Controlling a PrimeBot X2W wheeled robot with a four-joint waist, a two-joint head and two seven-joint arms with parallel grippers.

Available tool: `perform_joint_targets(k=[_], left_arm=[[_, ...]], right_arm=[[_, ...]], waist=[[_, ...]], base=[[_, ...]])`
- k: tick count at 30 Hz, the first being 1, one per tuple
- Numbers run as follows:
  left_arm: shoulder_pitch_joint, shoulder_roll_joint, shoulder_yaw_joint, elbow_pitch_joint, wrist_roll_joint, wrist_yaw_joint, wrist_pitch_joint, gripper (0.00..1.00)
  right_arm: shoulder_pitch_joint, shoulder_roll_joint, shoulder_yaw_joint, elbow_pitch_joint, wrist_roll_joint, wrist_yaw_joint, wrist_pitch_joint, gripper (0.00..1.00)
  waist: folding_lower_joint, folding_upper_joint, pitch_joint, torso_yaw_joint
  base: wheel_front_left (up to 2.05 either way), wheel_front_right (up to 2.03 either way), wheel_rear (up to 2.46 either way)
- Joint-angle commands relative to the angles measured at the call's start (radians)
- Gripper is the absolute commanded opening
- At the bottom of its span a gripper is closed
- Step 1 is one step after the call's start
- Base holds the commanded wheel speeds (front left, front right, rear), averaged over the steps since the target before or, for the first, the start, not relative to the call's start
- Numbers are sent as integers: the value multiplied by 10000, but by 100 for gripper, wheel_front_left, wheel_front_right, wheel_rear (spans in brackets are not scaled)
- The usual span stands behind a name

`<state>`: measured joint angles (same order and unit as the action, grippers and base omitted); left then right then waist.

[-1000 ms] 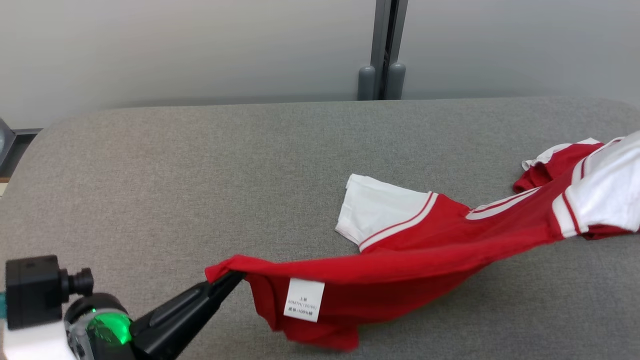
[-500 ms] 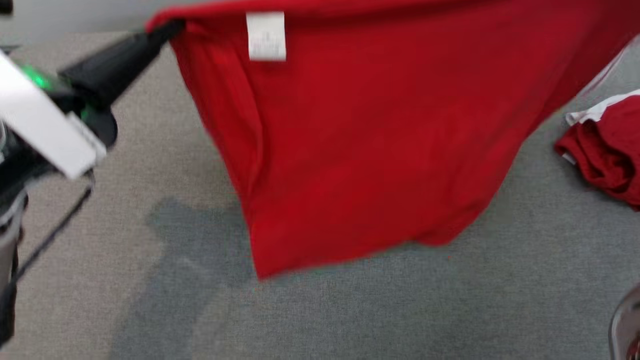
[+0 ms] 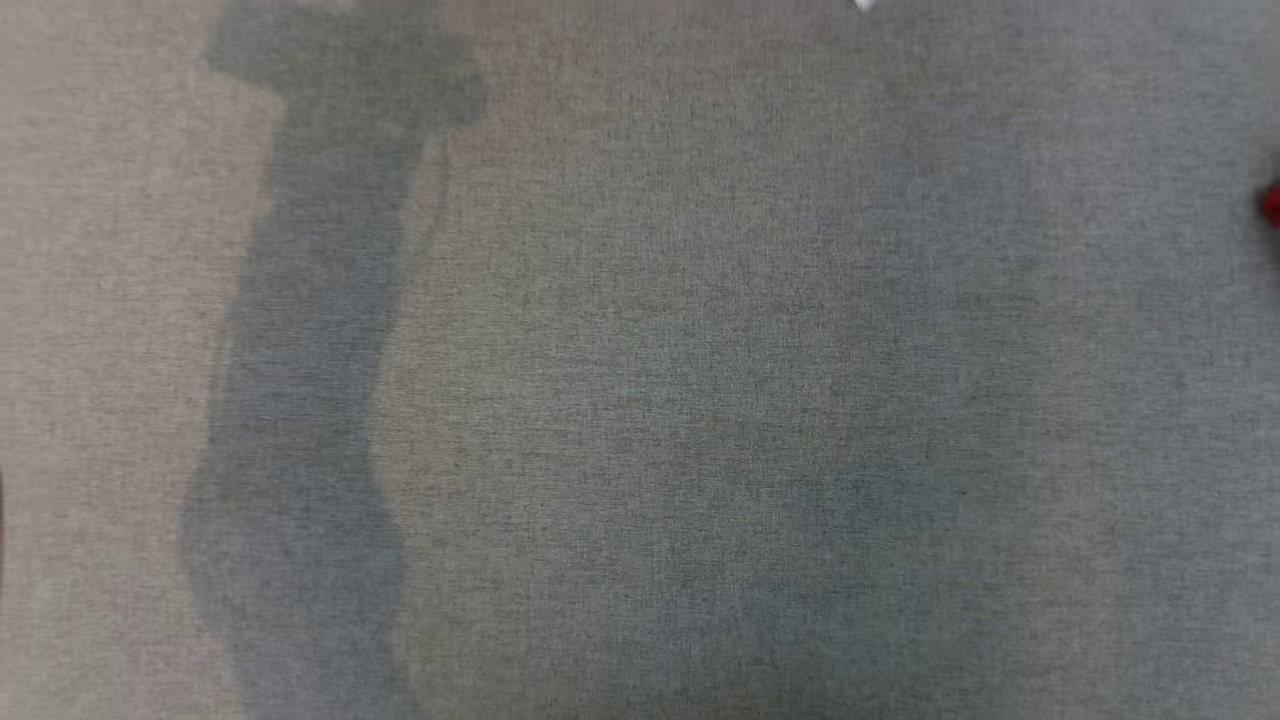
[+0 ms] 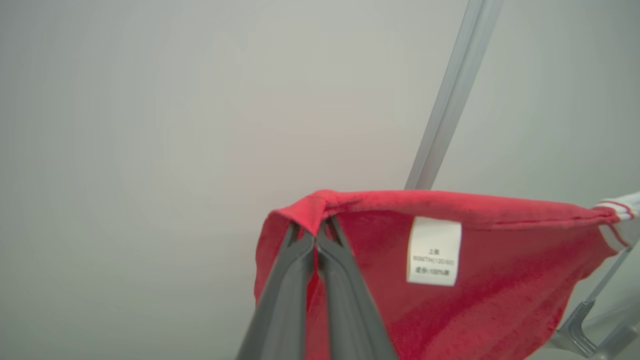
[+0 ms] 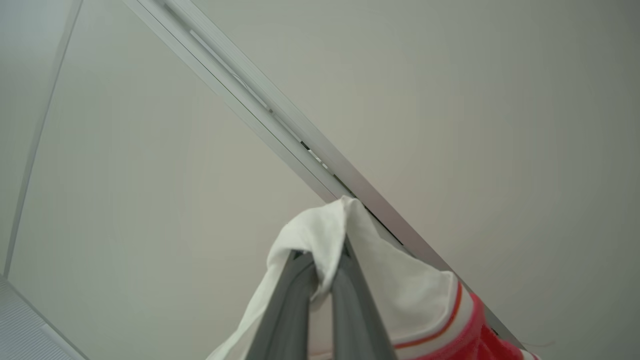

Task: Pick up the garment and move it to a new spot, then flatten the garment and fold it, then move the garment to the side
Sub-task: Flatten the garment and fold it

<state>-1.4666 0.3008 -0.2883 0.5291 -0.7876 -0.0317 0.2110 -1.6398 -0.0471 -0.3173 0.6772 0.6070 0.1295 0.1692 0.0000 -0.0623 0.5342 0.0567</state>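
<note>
In the left wrist view my left gripper [image 4: 316, 231] is shut on a corner of the red garment [image 4: 490, 280], which hangs in the air against a pale wall. A white care label [image 4: 433, 251] shows just below the stretched top edge. My right gripper [image 5: 327, 257] is shut on the garment's white sleeve [image 5: 400, 290], whose red stripe trim shows lower right. The head view looks down on the grey fabric table [image 3: 700, 400], with a white tip [image 3: 862, 5] at its top edge. The lettering is hidden.
A long dark shadow [image 3: 310, 350] runs down the table's left part. A scrap of red cloth [image 3: 1272, 205] shows at the right edge; I cannot tell what it belongs to. A grey metal post [image 4: 450, 100] and rail [image 5: 280, 130] cross the wall behind the grippers.
The head view has swung down onto the table. The garment, stretched low over the table a second ago, rose with the left gripper and has left the head view's top.
</note>
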Motion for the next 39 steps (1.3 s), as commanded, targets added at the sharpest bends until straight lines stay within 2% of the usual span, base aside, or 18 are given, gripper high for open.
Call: perform_joint_targets(k=[1,5,8,10,13,18,22,26,29,32,36,39], left_arm=[[15,-65,-124,375,145,-218,-353,0],[645,-91,-788,1634,375,-820,-1018,0],[1627,33,-1331,2048,69,-980,-1229,0],[2446,154,-1850,1752,-379,-1003,-1316,0],[4027,739,-2563,1065,-1155,-991,-1421,0],[6962,1940,-3763,-288,-1945,-993,-1688,0],[9364,2679,-4156,-1281,-2355,-947,-2081,0],[11748,3101,-4196,-2450,-2834,-341,-2541,0],[13325,3393,-4277,-3545,-2972,425,-2881,0],[14622,3420,-4374,-4797,-3112,1211,-3186,0],[15618,3573,-4423,-6325,-3188,1929,-3336,0],[15771,3655,-4417,-6917,-3242,2137,-3235,0]], right_arm=[[311,-40,230,236,169,22,-172,0],[1496,-59,1009,355,976,22,-463,0],[3173,-46,1463,-214,1658,22,-372,0],[4480,-68,1619,-869,2247,22,-192,0],[6691,-154,1827,-2036,3083,22,72,0],[10643,-309,2158,-3920,4202,23,381,0],[13401,-285,2256,-5134,4927,22,509,0],[15512,-230,2283,-6085,5361,22,512,0],[16760,-226,2133,-6449,5469,20,435,0],[17733,-273,1935,-6767,5532,22,403,0],[18519,-241,1741,-7284,5760,22,589,0],[18635,-242,1643,-7601,5882,22,735,0]], waist=[[0,0,226,-44],[0,0,262,-105],[0,0,157,-143],[0,0,38,-179],[0,0,-225,-297],[0,0,-1269,-522],[0,0,-2175,-682],[0,0,-2855,-862],[0,0,-3131,-903],[0,0,-3124,-844],[0,0,-2970,-699],[0,0,-2905,-618]], base=[[0,0,0],[0,0,0],[0,0,0],[0,0,0],[0,0,0],[0,0,0],[0,0,0],[0,0,0],[0,0,0],[0,0,0],[0,0,0],[0,0,0]])
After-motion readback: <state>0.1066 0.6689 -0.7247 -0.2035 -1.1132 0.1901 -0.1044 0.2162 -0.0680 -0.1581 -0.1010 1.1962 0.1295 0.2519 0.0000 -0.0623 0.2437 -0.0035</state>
